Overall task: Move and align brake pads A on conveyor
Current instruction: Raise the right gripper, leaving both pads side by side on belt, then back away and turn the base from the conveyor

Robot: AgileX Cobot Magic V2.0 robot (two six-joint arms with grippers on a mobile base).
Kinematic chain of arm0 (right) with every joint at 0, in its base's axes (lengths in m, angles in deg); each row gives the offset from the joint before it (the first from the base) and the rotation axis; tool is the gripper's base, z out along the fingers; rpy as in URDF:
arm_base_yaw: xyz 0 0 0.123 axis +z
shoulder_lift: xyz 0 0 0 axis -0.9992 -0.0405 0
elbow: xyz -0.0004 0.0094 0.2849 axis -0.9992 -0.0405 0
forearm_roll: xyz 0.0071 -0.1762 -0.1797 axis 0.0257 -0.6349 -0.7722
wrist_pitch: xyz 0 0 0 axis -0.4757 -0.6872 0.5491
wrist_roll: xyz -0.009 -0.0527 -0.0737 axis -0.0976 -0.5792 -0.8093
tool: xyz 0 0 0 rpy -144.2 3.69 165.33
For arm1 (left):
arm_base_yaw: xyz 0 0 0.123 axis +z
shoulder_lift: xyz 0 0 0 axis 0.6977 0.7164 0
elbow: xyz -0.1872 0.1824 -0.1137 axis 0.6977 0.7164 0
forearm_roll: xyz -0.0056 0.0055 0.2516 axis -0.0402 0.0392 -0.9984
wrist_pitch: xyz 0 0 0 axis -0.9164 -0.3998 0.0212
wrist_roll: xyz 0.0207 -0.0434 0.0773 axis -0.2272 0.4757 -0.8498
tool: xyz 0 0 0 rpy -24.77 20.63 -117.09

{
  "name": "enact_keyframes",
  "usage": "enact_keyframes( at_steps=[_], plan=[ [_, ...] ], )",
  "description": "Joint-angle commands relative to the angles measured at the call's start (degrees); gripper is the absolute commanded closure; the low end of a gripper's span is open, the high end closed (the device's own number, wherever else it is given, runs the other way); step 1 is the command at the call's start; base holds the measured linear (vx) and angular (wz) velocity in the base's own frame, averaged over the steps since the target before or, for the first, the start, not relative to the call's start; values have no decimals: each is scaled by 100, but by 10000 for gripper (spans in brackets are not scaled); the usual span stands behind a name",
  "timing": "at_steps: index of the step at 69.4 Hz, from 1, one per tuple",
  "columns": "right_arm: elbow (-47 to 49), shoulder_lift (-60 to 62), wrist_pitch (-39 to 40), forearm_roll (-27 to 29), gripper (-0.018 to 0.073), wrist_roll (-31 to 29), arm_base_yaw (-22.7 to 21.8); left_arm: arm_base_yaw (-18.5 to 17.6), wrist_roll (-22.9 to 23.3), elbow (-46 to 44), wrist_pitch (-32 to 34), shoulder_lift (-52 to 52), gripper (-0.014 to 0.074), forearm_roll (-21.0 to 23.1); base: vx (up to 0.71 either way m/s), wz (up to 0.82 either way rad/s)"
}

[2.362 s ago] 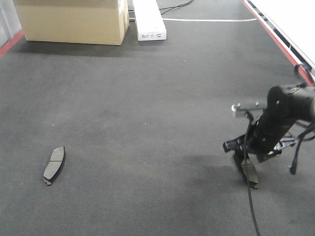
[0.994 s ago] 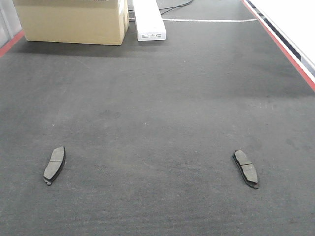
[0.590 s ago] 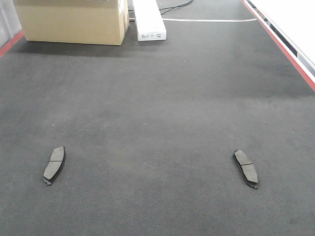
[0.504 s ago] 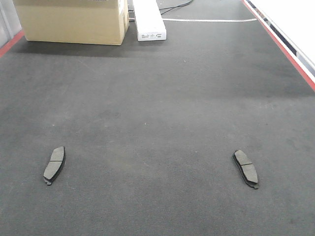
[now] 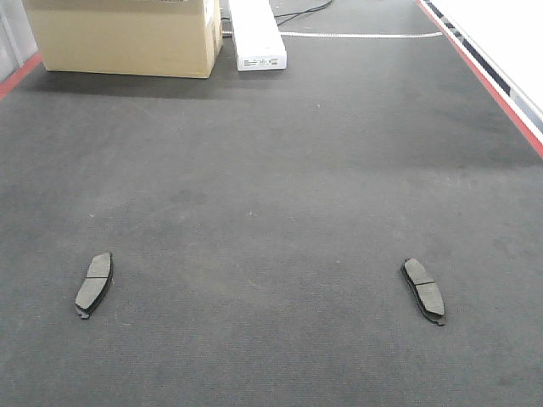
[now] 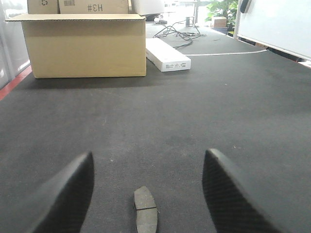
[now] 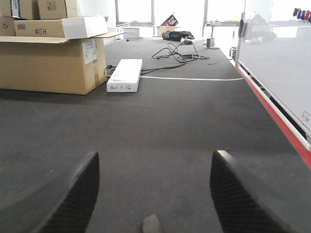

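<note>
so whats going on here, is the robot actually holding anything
Nothing is held right now. One brake pad lies flat on the left of the conveyor, and a second pad lies far from it on the right. The left gripper and right gripper are both open, each high over the belt with a pad just in front of it.

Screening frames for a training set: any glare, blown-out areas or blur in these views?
Front view: even light, left pad and right pad sharp, white panel washed out. Left wrist view: crisp, left hand slightly soft. Right wrist view: windows blown out, right pad indistinct.
</note>
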Motion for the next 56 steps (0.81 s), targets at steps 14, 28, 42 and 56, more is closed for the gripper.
enact_keyframes(
  at_steps=[14,28,42,56],
  plan=[
    [152,-64,422,-15,96,-14,-13,-27,-3,-145,469,42,132,14,-3,-1],
    [152,-64,408,-15,96,-14,-13,-27,-3,-145,469,42,132,14,-20,-3],
    [152,-64,415,-15,96,-14,-13,-27,-3,-145,469,42,132,14,-32,-9],
    [152,-64,415,-15,96,-14,-13,-27,-3,-145,469,42,132,14,-38,0]
  ],
)
